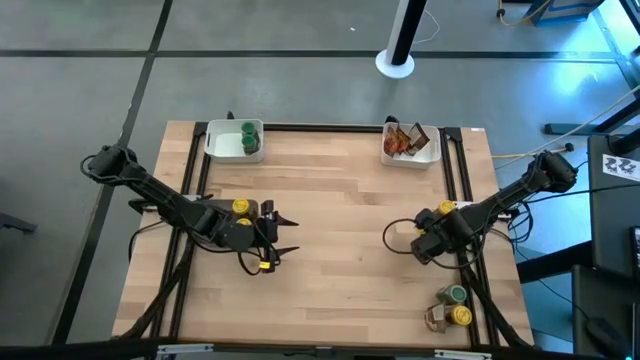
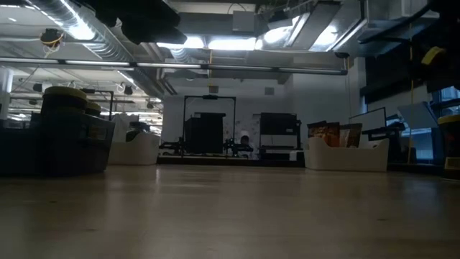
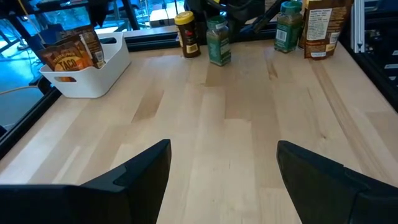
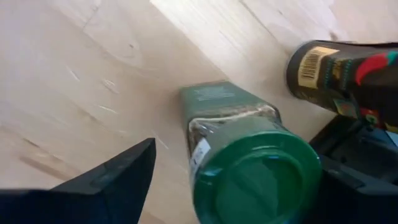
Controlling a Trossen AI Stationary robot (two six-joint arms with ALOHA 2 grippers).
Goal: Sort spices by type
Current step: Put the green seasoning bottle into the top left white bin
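One green-lidded jar [image 4: 249, 155] sits upright between my right end effector [image 4: 249, 186] fingers, jaws open, nothing gripped yet.

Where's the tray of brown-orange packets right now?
In the high view, the white tray holding the brown-orange packets sits at the table's far right edge, opposite the tray with green-lidded jars.

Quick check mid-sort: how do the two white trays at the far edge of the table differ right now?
The left tray holds green-lidded jars; the right tray holds brown-orange packets. The jars stand at one end of the left tray, leaving bare floor, while the packets fill most of the right tray. Both are white, rectangular and sit at the far edge of the table.
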